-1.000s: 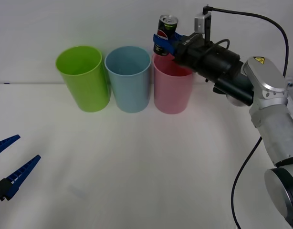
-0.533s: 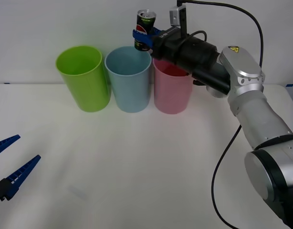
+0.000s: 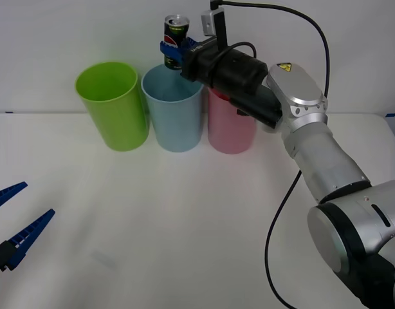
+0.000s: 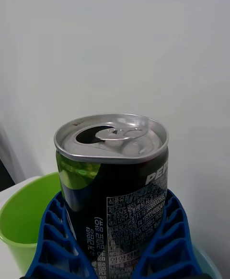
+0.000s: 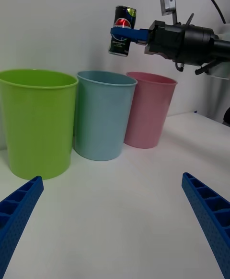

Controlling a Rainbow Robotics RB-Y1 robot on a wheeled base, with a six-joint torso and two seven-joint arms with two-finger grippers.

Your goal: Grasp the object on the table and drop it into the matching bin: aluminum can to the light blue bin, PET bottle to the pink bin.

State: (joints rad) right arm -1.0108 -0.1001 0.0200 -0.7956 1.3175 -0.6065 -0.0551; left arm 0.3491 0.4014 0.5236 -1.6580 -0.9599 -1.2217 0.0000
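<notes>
- We see the right gripper [image 3: 172, 49] clamped on the aluminum can [image 3: 174, 40], holding it upright in the air above the light blue bin [image 3: 173, 107], at the far side of the table [image 3: 184, 219].
- The pink bin [image 3: 231, 125] stands just right of it, the lime green bin [image 3: 112, 105] just left.
- Our left gripper [image 3: 12, 223] rests at the near left, fingers spread and holding nothing.

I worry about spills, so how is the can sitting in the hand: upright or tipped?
Nearly upright: the can has its silver top up, gripped at mid-body by the right hand above the light blue bin.
</notes>
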